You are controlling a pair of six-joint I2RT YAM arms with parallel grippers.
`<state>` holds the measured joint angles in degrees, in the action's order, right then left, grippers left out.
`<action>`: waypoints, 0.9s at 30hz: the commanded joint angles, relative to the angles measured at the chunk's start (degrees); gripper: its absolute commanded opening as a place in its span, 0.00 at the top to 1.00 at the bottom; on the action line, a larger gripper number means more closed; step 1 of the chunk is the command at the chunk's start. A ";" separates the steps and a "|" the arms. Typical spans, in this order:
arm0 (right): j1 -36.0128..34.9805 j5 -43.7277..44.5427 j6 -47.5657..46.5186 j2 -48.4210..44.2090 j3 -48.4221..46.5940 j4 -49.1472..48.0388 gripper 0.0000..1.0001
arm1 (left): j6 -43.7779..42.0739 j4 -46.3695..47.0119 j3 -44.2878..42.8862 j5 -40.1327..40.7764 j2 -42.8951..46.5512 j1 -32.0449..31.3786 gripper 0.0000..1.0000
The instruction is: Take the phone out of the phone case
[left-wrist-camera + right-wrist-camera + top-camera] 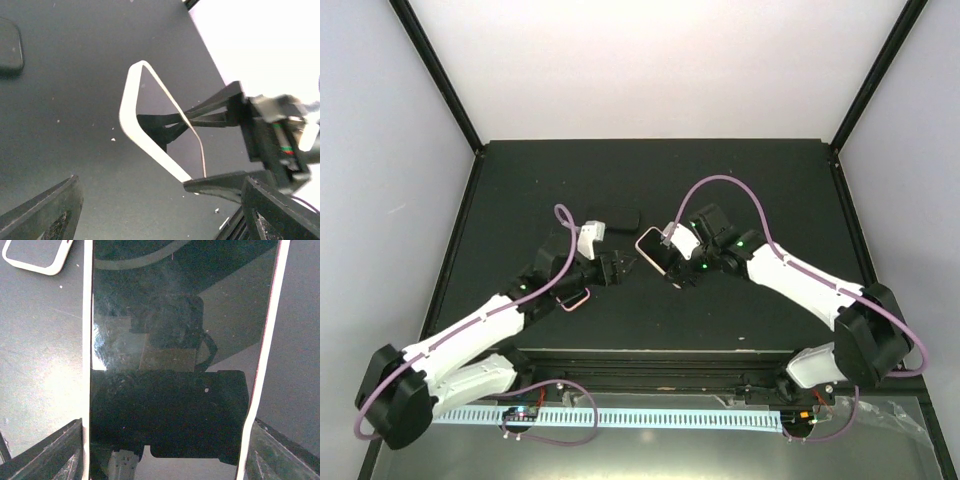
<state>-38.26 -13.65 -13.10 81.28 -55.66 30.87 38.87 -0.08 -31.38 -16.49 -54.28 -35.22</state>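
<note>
My right tool [167,452] is clamped on the phone [170,365], one finger on each long edge. The dark, smudgy screen faces my wrist camera. The phone is held up off the tabletop [570,170] at a tilt, around the middle of it, just ahead of my left tool [160,200]. The left tool's fingers are wide apart with nothing between them. They point at the phone but don't touch it. The case [35,252] lies flat on the tabletop, empty, with a pale rim, apart from the phone. In the overhead view it sits by my left forearm, partly tucked under it. A dark flat rounded thing [10,50] lies farther back on the tabletop; I can't tell what it is. Both arms reach in toward the centre from the near edge.
</note>
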 commanded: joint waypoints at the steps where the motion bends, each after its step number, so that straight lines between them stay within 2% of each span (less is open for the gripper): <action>1: 0.21 -4.31 1.13 -2.66 -0.51 -5.21 0.29 | 10.53 5.80 -2.66 9.29 -5.02 -3.03 0.12; 4: 0.25 -5.33 1.39 -3.19 -0.34 -5.29 0.29 | 13.68 8.22 -2.79 11.17 -7.01 -3.99 0.16; 12: 0.24 -5.92 2.02 -3.45 -0.24 -5.38 0.29 | 16.85 12.57 -6.31 9.86 -14.34 -6.11 0.24; 27: 0.20 -6.27 2.96 -3.40 -0.13 -5.74 0.26 | 20.81 23.74 -6.03 9.03 -21.41 -8.46 0.57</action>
<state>-38.15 -18.17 -10.52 79.64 -55.55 28.67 58.04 18.24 -35.62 -7.33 -73.71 -43.13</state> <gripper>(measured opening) 0.776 0.462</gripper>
